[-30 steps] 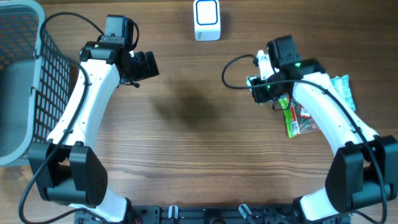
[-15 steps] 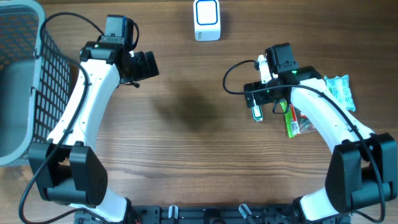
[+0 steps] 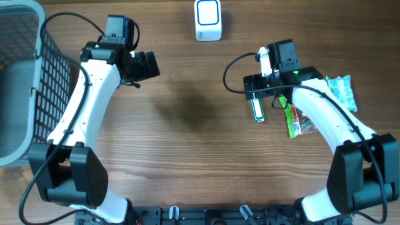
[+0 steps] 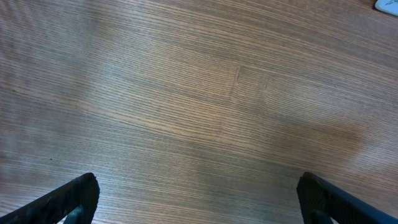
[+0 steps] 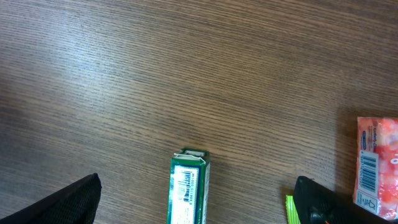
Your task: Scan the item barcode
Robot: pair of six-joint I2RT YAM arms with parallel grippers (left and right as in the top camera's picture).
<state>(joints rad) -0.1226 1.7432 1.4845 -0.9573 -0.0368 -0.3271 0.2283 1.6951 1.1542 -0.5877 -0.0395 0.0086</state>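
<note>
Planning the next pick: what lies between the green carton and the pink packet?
A flat bag with a lime-green edge, clearest in the overhead view; the right wrist view shows only its corner.

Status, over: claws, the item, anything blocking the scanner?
Both claws open: left claw over bare table, right claw above the green pack. Pack flat on table, barcode up, not gripped. Nothing lying between it and white scanner.

Brown wood-grain table [image 3: 187, 175] fills every view; soft even light; grey mesh basket [image 3: 53, 62] at left edge.
</note>
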